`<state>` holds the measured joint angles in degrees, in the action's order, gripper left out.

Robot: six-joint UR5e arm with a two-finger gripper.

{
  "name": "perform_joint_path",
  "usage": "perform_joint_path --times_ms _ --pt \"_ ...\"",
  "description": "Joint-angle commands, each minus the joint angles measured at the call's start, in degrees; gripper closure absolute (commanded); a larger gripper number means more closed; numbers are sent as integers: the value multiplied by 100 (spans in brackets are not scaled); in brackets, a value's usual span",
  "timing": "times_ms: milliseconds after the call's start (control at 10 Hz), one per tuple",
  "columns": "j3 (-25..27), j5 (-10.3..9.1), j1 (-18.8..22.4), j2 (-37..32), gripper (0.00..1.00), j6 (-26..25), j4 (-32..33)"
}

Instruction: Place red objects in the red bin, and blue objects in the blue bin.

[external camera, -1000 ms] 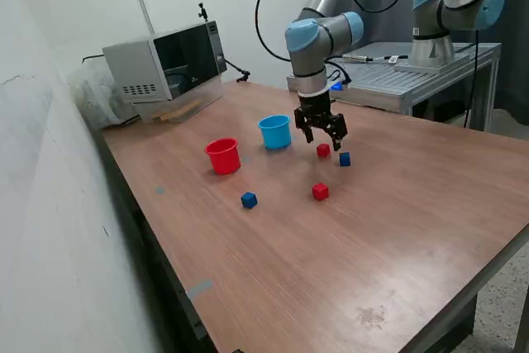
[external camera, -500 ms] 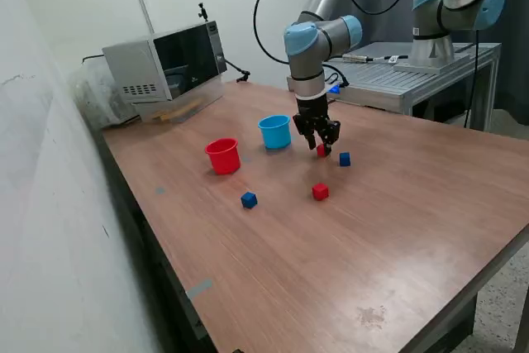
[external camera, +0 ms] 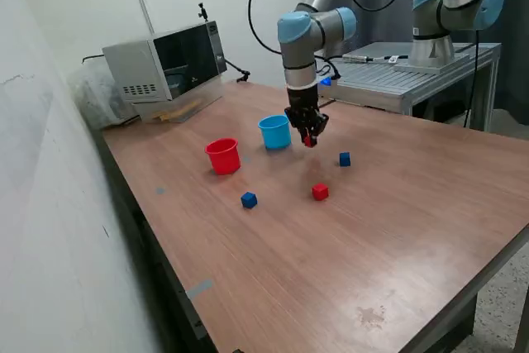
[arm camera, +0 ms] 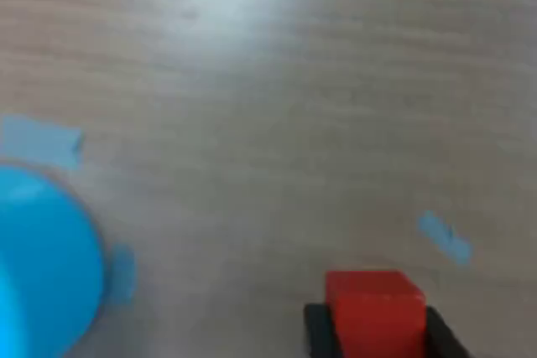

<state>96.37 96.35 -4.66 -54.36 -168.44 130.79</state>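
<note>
My gripper (external camera: 309,140) is shut on a small red cube (external camera: 309,142) and holds it above the table, just to the exterior view's right of the light blue cup (external camera: 274,132). The wrist view shows the red cube (arm camera: 374,308) between the black fingers (arm camera: 317,333) and part of the blue cup (arm camera: 42,266). The red cup (external camera: 223,156) stands to the exterior view's left of the blue cup. A second red cube (external camera: 320,192) lies on the table nearer the front. Two dark blue cubes (external camera: 344,159) (external camera: 249,199) lie on the table.
A grey microwave-like box (external camera: 165,59) stands at the back left of the wooden table (external camera: 397,229). A second robot arm (external camera: 450,6) and a metal bench (external camera: 413,72) are behind at the right. Small blue tape marks (arm camera: 445,236) are on the table.
The gripper closed on the red cube that lay by the blue cube, lifted it and moved toward the exterior view's left, nearer the blue cup.
</note>
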Motion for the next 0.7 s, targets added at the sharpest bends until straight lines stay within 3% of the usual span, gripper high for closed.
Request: perform_joint_path --times_ms 0,100,200,400,600 --pt "-485 -203 -26 -372 100 -49 -377" --pt "-792 -353 -131 -443 100 -49 -631" --pt "-1100 -380 -210 -443 100 -58 -790" --pt "-1619 -634 -368 -382 100 -84 -792" --pt "-1963 -653 -465 -268 100 -84 -669"
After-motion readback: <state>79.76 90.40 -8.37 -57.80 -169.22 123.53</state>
